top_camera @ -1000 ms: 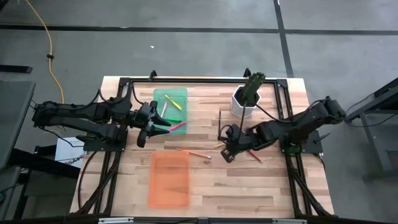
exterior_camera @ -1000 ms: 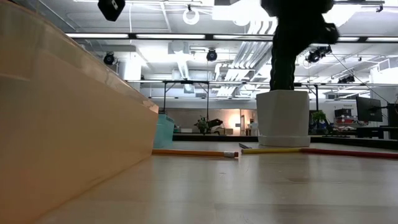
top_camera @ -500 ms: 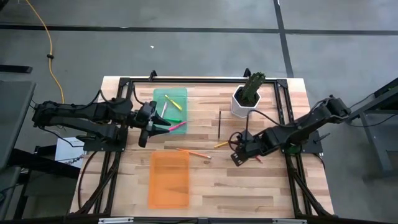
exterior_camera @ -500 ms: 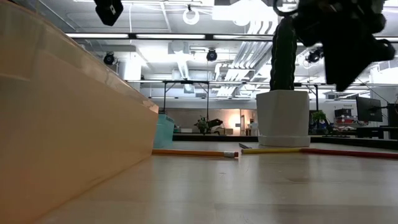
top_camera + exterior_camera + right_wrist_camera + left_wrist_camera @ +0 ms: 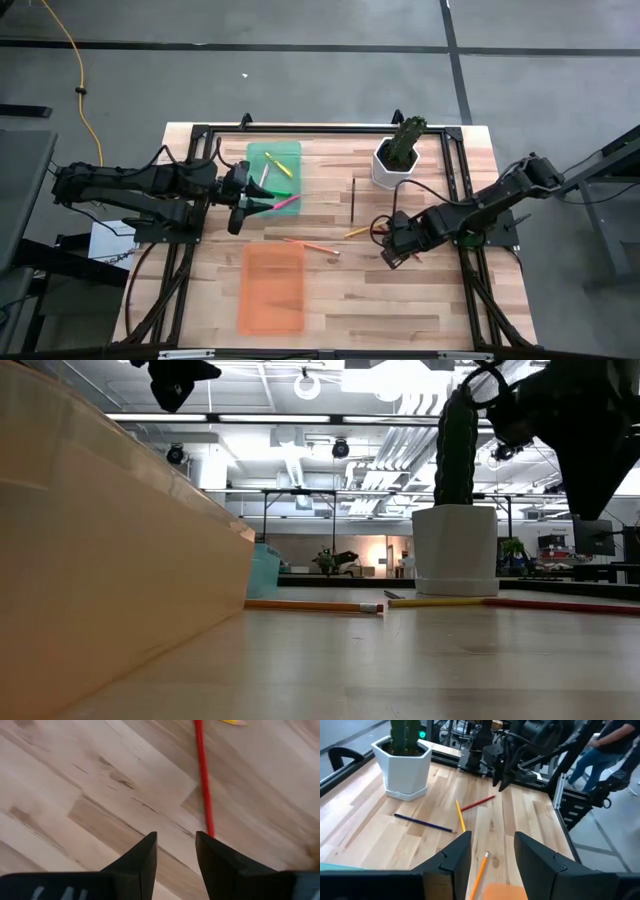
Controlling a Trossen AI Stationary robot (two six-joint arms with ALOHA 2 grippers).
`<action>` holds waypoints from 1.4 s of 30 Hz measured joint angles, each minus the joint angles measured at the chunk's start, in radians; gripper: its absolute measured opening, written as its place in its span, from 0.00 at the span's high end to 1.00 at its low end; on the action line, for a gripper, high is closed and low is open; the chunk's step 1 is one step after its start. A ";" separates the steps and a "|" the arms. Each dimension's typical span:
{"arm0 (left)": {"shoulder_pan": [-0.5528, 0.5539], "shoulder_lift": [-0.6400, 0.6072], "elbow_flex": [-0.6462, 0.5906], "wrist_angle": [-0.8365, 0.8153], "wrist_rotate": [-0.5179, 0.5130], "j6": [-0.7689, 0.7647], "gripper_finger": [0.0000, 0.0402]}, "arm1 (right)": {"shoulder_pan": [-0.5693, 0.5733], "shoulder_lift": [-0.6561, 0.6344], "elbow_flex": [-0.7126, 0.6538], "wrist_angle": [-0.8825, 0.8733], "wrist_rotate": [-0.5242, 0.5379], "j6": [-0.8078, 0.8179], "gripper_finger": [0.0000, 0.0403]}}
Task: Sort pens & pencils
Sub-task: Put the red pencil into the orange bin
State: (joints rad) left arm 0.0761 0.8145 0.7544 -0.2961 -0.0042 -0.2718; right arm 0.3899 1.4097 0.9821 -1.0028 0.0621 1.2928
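Observation:
Three pens, yellow [image 5: 278, 165], whitish [image 5: 263, 175] and green [image 5: 283, 194], lie in the green tray [image 5: 272, 152]. The magenta pen [image 5: 286, 203] lies in the tray's near right corner. My left gripper [image 5: 250, 206] hangs open above the tray's near left corner, beside the magenta pen's end. The dark pencil [image 5: 352, 198], yellow pencil [image 5: 355, 233] and orange pencil [image 5: 315, 245] lie flat on the wood. My right gripper [image 5: 176, 851] is open, pointing down just over the red pencil [image 5: 202, 780].
The orange tray [image 5: 272, 290] sits near the table's near edge, left of centre. A white pot with a cactus [image 5: 395, 160] stands at the far right. A black frame rail [image 5: 330, 128] borders the table. Bare wood lies between the trays and the pencils.
My right gripper has moved from beside the yellow pencil toward the table's right and near edges, and now stands over the red pencil. The pens and pencils have stayed where they were.

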 joint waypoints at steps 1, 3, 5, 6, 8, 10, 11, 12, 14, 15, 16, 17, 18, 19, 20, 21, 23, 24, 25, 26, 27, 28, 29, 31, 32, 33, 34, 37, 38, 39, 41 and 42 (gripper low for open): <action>0.000 0.000 0.000 -0.001 -0.006 0.000 0.66 | -0.003 0.000 0.000 -0.009 0.000 -0.013 0.69; 0.000 0.001 0.000 0.001 -0.018 0.000 0.66 | -0.004 0.000 0.000 -0.030 0.001 -0.038 0.69; 0.000 0.010 0.000 0.000 -0.023 -0.001 0.66 | -0.004 0.000 0.000 -0.043 0.008 -0.061 0.69; 0.000 0.010 0.000 -0.003 -0.023 -0.002 0.66 | -0.004 0.000 0.000 -0.052 0.010 -0.063 0.69; 0.000 0.018 0.000 0.006 -0.031 -0.002 0.66 | -0.004 0.000 -0.002 -0.064 0.012 -0.071 0.69; 0.000 0.024 0.000 -0.002 -0.032 -0.003 0.66 | -0.004 0.000 -0.020 -0.048 0.012 -0.072 0.69; 0.000 0.025 0.000 -0.005 -0.033 -0.003 0.66 | -0.004 0.000 -0.031 -0.039 0.011 -0.071 0.69; 0.000 0.029 0.000 0.004 -0.035 -0.003 0.66 | -0.004 0.000 -0.042 -0.022 0.008 -0.071 0.69; 0.000 0.036 0.001 0.000 -0.035 -0.003 0.66 | -0.004 0.000 -0.062 0.018 0.006 -0.071 0.69; 0.000 0.037 -0.001 -0.007 -0.035 -0.004 0.66 | -0.004 0.000 -0.073 0.032 0.005 -0.071 0.69; 0.000 0.040 -0.001 -0.003 -0.035 -0.004 0.66 | -0.004 0.000 -0.085 0.044 0.005 -0.071 0.69; 0.000 0.045 0.001 0.005 -0.035 -0.004 0.66 | -0.004 0.000 -0.096 0.049 0.003 -0.071 0.69; 0.000 0.048 0.001 0.004 -0.035 -0.004 0.66 | -0.007 0.000 -0.106 0.051 0.001 -0.071 0.69; 0.000 0.050 0.000 -0.007 -0.035 -0.004 0.66 | -0.011 0.000 -0.120 0.058 -0.009 -0.071 0.69; 0.000 0.052 0.000 -0.008 -0.035 -0.004 0.66 | -0.014 0.000 -0.136 0.070 -0.019 -0.071 0.69; 0.000 0.057 0.000 0.002 -0.034 -0.005 0.66 | -0.017 0.000 -0.152 0.083 -0.034 -0.071 0.69; 0.000 0.063 0.000 -0.009 -0.034 -0.011 0.66 | -0.019 0.000 -0.183 0.118 -0.062 -0.071 0.69; 0.000 0.064 0.000 -0.014 -0.034 -0.013 0.66 | -0.019 -0.001 -0.196 0.139 -0.068 -0.071 0.69; 0.000 0.068 0.000 -0.006 -0.034 -0.014 0.66 | -0.019 -0.002 -0.204 0.154 -0.073 -0.069 0.69; 0.000 0.072 0.001 -0.001 -0.034 -0.015 0.66 | -0.019 -0.006 -0.209 0.161 -0.074 -0.066 0.69; 0.000 0.074 0.000 -0.010 -0.034 -0.021 0.66 | -0.019 -0.010 -0.212 0.162 -0.074 -0.064 0.69; 0.000 0.074 0.000 -0.014 -0.034 -0.022 0.66 | -0.019 -0.011 -0.213 0.159 -0.074 -0.063 0.69; 0.000 0.077 0.000 -0.009 -0.034 -0.022 0.66 | -0.020 -0.009 -0.213 0.152 -0.074 -0.067 0.69; 0.000 0.084 0.000 -0.010 -0.034 -0.022 0.66 | -0.029 -0.010 -0.213 0.143 -0.074 -0.087 0.69; 0.000 0.088 0.000 -0.016 -0.034 -0.022 0.66 | -0.036 -0.010 -0.213 0.144 -0.074 -0.099 0.69; 0.000 0.091 0.000 -0.016 -0.034 -0.022 0.66 | -0.045 -0.010 -0.213 0.143 -0.074 -0.112 0.69; 0.000 0.095 0.000 -0.011 -0.034 -0.022 0.66 | -0.055 -0.010 -0.213 0.142 -0.074 -0.125 0.69; 0.000 0.105 0.000 -0.017 -0.031 -0.022 0.66 | -0.092 -0.010 -0.213 0.139 -0.082 -0.173 0.69; 0.000 0.110 0.000 -0.010 -0.031 -0.022 0.66 | -0.106 -0.010 -0.213 0.139 -0.085 -0.189 0.69; 0.000 0.113 0.000 -0.010 -0.030 -0.022 0.66 | -0.118 -0.010 -0.213 0.139 -0.086 -0.202 0.69; 0.000 0.114 0.000 -0.016 -0.026 -0.022 0.66 | -0.141 -0.010 -0.213 0.139 -0.093 -0.233 0.69; 0.000 0.114 0.000 -0.010 -0.024 -0.022 0.66 | -0.151 -0.010 -0.213 0.139 -0.096 -0.247 0.69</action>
State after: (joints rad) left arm 0.0761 0.9280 0.7544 -0.3061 -0.0278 -0.2941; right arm 0.2391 1.4002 0.7689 -0.8635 -0.0336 1.0457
